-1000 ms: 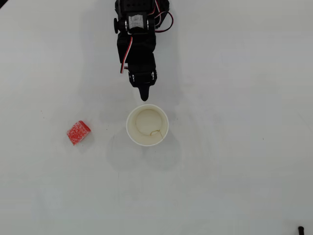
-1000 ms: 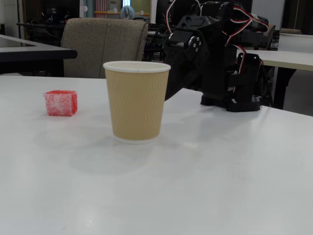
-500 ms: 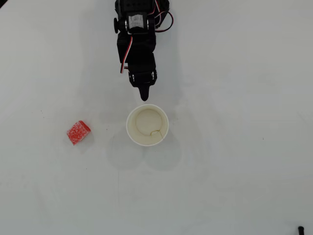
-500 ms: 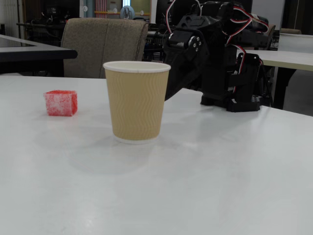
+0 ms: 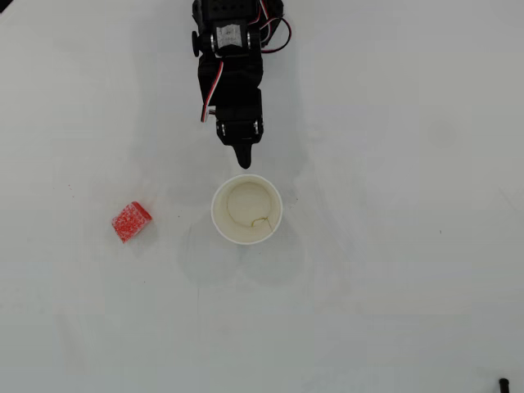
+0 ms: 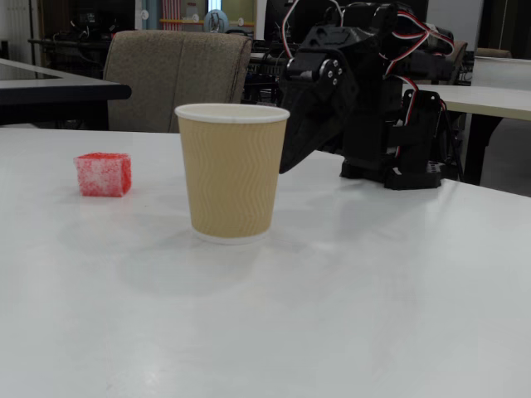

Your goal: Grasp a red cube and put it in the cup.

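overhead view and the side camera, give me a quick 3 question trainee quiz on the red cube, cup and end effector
1. True or false: the red cube lies inside the cup.
2. In the overhead view, the end effector is: A) over the cube, B) just above the cup's rim in the picture, C) at the bottom edge.
3. Fill in: in the fixed view, the cube sits on the table to the ____ of the cup.

Key: 1 false; 2 B; 3 left.

One red cube (image 5: 131, 221) lies on one white table (image 5: 393, 270), at the left in the overhead view. One cup (image 5: 246, 210) stands near the middle. One black arm with one gripper (image 5: 243, 160) sits on the far side. One chair (image 6: 176, 79) stands beyond the table in the fixed view.
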`<state>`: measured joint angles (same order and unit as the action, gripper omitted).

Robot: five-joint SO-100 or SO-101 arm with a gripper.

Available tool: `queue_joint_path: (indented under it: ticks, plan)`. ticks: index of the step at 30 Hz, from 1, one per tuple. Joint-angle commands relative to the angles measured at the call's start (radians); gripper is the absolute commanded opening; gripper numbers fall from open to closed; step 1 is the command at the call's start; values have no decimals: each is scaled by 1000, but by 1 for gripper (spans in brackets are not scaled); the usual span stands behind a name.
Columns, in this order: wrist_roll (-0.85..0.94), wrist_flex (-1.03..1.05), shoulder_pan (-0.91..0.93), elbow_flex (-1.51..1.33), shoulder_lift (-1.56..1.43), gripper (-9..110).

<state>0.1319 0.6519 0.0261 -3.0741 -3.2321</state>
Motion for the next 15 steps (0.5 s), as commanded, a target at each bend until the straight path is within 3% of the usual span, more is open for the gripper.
queue_joint_path:
  ticks: [1, 15]
  plan:
    - [-72, -23, -9, -72, -15, 0]
    - [-130, -15, 37, -72, -15, 0]
